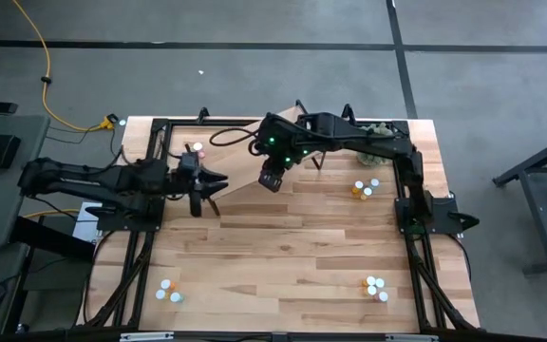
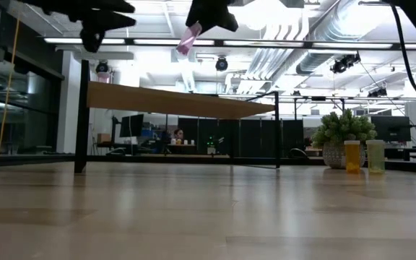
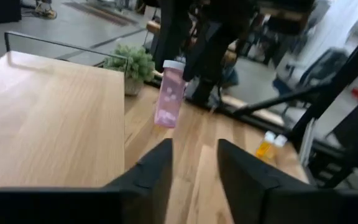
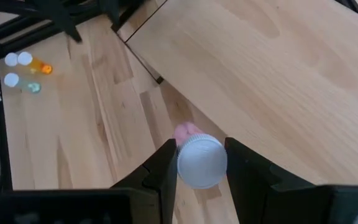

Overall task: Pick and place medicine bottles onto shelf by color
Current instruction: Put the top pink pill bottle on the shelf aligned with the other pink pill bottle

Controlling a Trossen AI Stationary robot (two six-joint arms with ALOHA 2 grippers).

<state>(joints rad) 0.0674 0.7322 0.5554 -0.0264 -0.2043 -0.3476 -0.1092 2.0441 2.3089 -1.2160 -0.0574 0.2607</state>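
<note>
Right gripper (image 4: 197,163): we see its jaws clamped on the white cap of a pink medicine bottle (image 3: 169,94), which hangs in the air above the tabletop (image 1: 292,247), just off the near edge of the shelf (image 4: 278,81).
Left gripper (image 3: 194,171): we find it by the shelf's left part, jaws parted with nothing between them, pointing toward the hanging pink bottle.
Shelf: a light-wood plank on thin black legs at the far side of the tabletop; we see white-capped pink bottles at its left end.
Other bottles: we count three white-capped bottles standing in a cluster near the fuzzy green plant (image 2: 342,128); two more small clusters of white-capped bottles stand at the near left (image 1: 167,291) and near right (image 1: 376,287) of the tabletop.
</note>
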